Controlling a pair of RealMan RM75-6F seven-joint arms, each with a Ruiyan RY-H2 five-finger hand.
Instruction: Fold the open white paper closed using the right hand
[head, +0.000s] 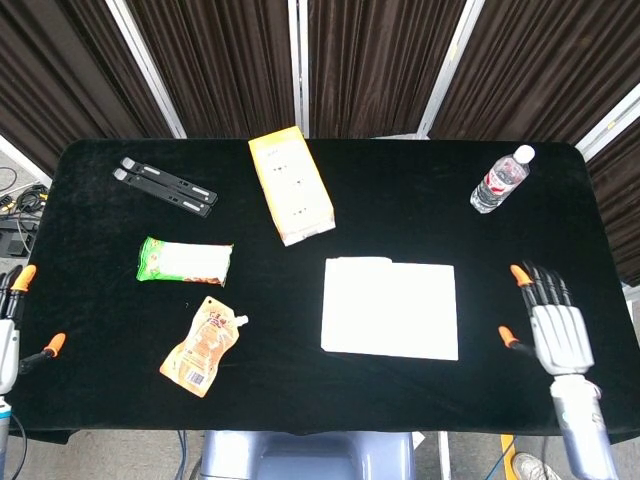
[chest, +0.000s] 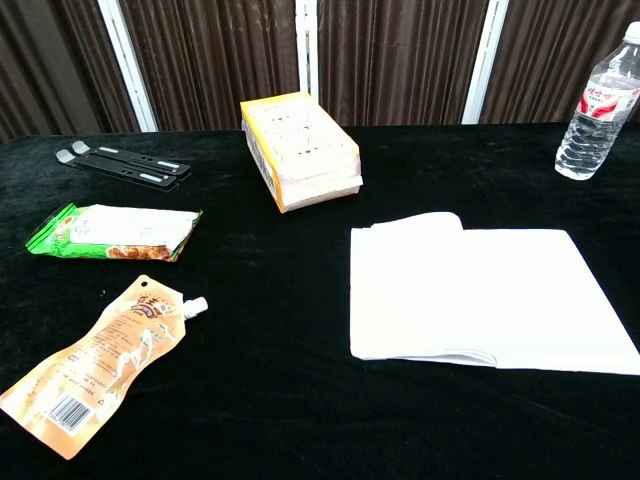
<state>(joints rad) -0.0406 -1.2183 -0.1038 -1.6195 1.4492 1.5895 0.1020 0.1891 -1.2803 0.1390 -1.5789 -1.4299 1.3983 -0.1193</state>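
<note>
The white paper (head: 390, 308) lies flat on the black table (head: 400, 210), right of centre; the chest view shows the paper (chest: 480, 290) with its far left corner slightly raised. My right hand (head: 548, 318) hovers over the table's right part, a short way right of the paper, fingers apart and holding nothing. At the table's left edge sits my left hand (head: 12, 320), mostly cut off by the frame, fingers spread and empty. Neither hand appears in the chest view.
A water bottle (head: 500, 180) stands at the back right. A yellow-and-white box (head: 291, 184) lies behind the paper. On the left are a green snack pack (head: 185, 261), an orange spouted pouch (head: 205, 345) and a black folded stand (head: 165, 186).
</note>
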